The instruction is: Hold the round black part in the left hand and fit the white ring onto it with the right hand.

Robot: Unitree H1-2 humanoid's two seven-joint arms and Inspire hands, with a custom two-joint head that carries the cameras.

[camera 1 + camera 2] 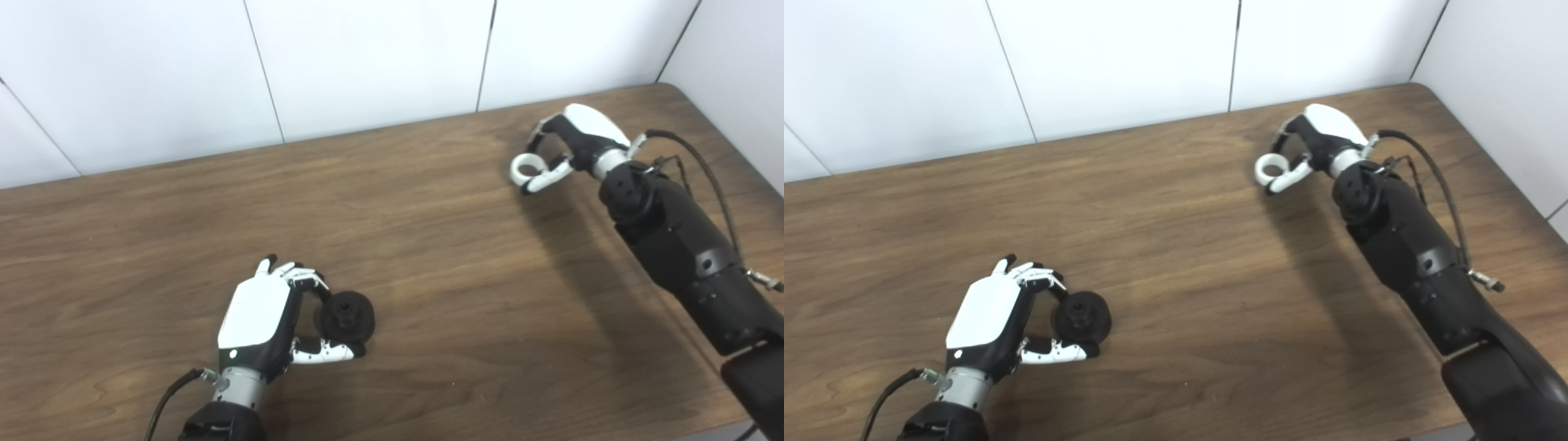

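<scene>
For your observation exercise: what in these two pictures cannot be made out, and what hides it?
- Black part: its far side, hidden by the left hand, both views.
- White ring: too small to tell whether it is lifted off the table.
- Right hand: its fingers, hidden by its own back.
- Right arm: cut off at the bottom edge.

No text, label, brand, number or sign can be read anywhere in either view, on the hands, the parts, the table or the wall.
</scene>
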